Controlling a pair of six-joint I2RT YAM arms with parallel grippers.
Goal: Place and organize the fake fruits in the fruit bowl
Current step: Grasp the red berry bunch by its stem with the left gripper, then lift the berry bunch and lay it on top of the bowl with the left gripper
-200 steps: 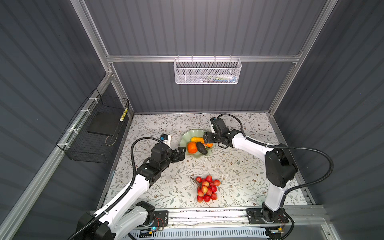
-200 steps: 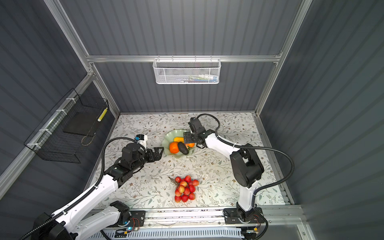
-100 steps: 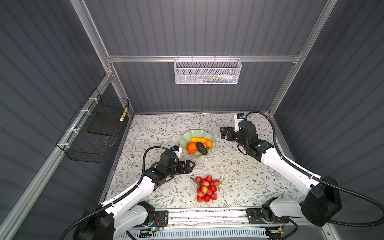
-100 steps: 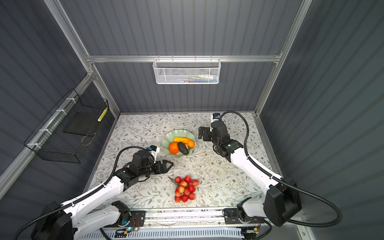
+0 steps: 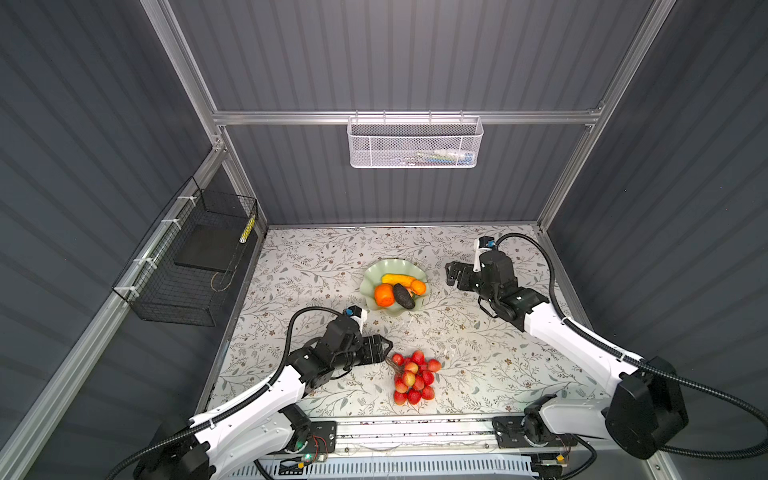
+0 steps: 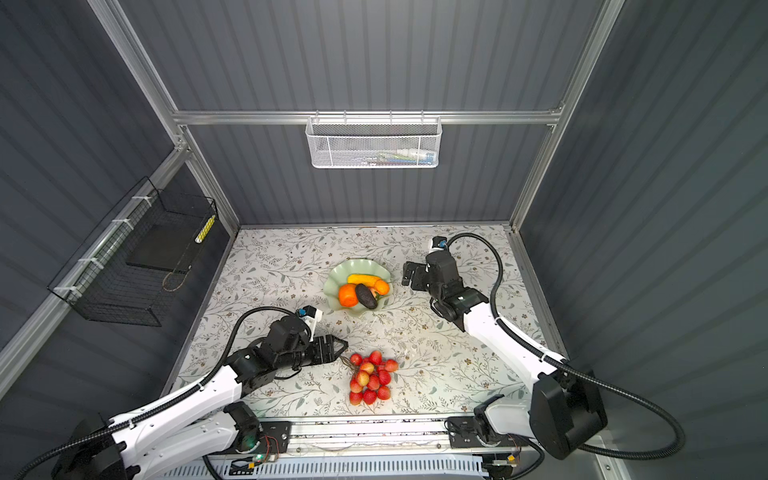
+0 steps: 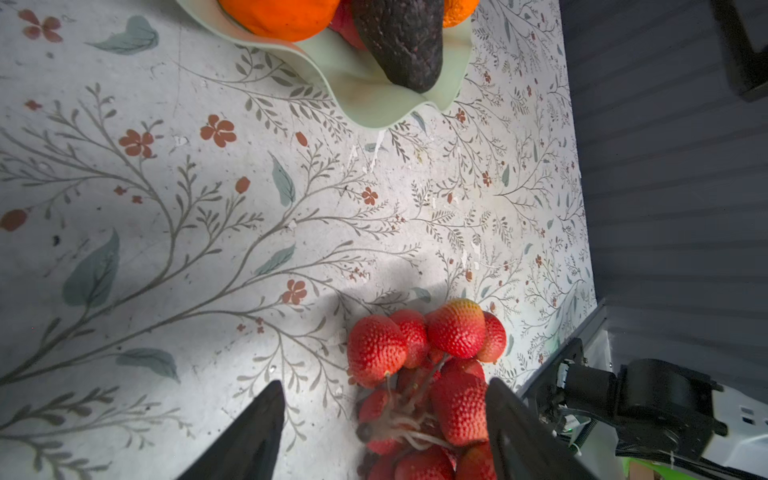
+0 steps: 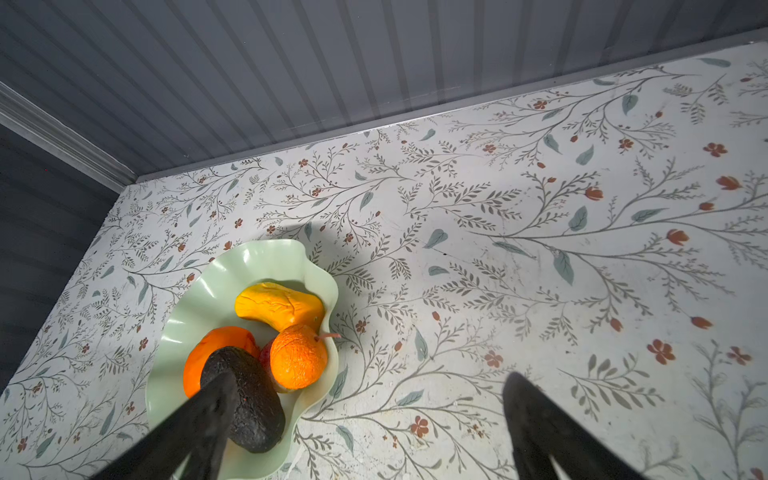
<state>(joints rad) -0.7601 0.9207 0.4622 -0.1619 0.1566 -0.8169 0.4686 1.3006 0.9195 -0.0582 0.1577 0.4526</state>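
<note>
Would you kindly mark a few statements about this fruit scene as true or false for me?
1. The bunch of red berries lies in the fruit bowl. False: it lies on the table, outside the bowl.
2. The dark avocado is in the fruit bowl, next to the big orange. True.
3. The right gripper holds the smaller orange. False: it is open and empty beside the bowl, and that orange sits in the bowl.
4. The left gripper is open at the stem end of the bunch. True.
</note>
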